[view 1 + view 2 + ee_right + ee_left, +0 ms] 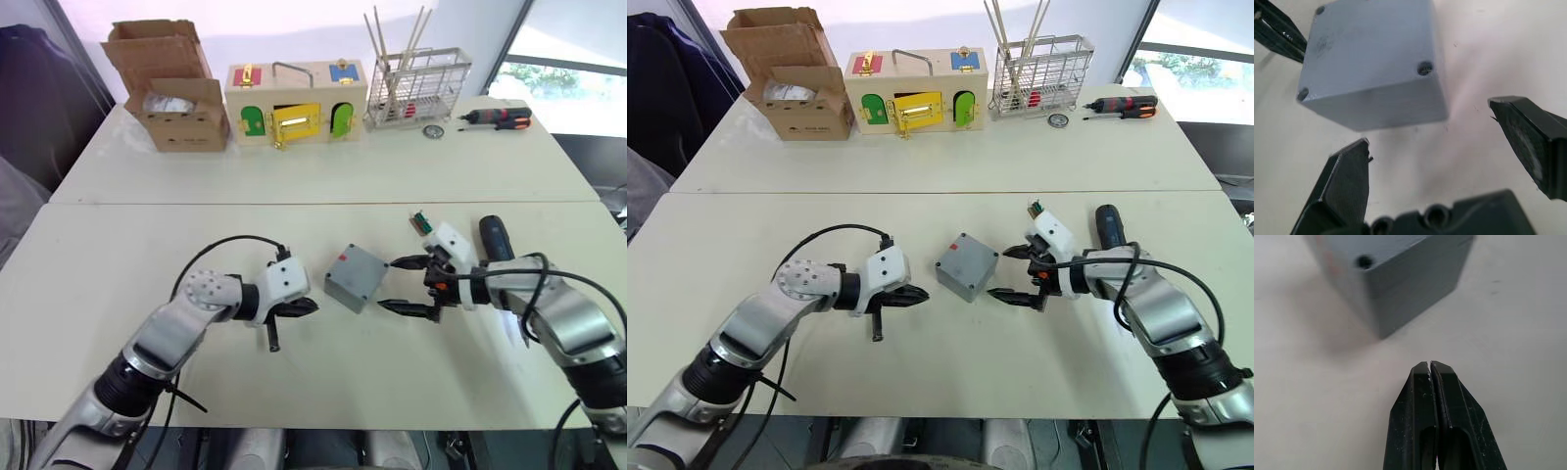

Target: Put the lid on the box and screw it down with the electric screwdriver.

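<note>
The lid [357, 266] sits on the box [345, 290]. The left end effector [304, 307] is closed and empty, the right end effector [409, 285] wide open; next, it should fetch the screwdriver [495, 238] lying just right.

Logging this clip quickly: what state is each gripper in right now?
Left gripper: shut, holding nothing, beside the box.
Right gripper: open, empty, facing the box's other side.

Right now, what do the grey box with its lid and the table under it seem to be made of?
The box, with the lid on top, looks like moulded grey plastic: matt, even colour, round recessed screw holes at the corners. The table looks like a smooth cream laminate or painted board; its matt surface shows only faint marks, so the core stays uncertain.
</note>
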